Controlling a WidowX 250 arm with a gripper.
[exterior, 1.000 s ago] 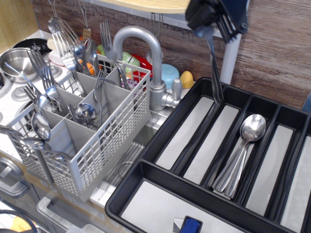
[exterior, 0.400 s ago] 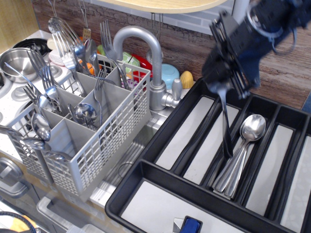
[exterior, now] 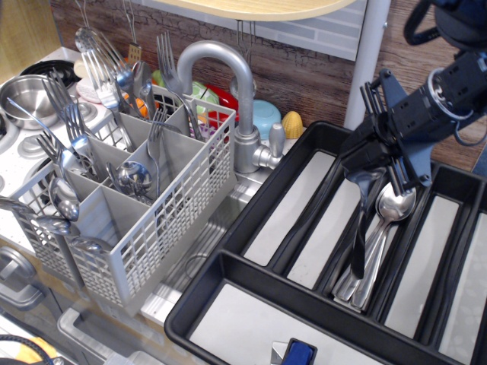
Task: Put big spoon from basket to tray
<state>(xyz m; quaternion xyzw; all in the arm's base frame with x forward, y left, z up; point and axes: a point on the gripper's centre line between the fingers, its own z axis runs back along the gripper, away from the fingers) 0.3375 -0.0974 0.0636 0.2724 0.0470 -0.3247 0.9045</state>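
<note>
- Over the tray's (exterior: 251, 228) middle slot, at about 3 o'clock in the view, the gripper (exterior: 373, 173) now sits low and far right; a second ago it was up at 12–1 o'clock near the top edge.
- Arm has swung down and right over that second, wrist now tilted, body trailing off toward 2 o'clock.
- Jaws are closed on the bowl end of the big spoon (exterior: 358, 236), pinching it narrow; the handle hangs down toward 6 o'clock.
- Spoon handle tip has dropped from above the tray's far rim, through mid-slot, to low in the slot now, right alongside the pile of spoons (exterior: 380, 243) already lying there.
- Whether the tip is touching the slot floor or the resting spoons: cannot tell, they overlap in the view.
- Spoon is steep, near upright, not laid flat yet.
- Basket (exterior: 144, 220) at 9 o'clock unchanged, forks and other spoons standing in it as before; faucet (exterior: 228, 84) between basket and tray, untouched.
- Meaning for the task: carry phase looks done, spoon is out of the basket and lined up with the spoon slot.
- Judged left to do: lower or tip the handle down along the slot, then let go.
- Risk: steep angle could make it clatter on the pile or lean on the divider on release.
</note>
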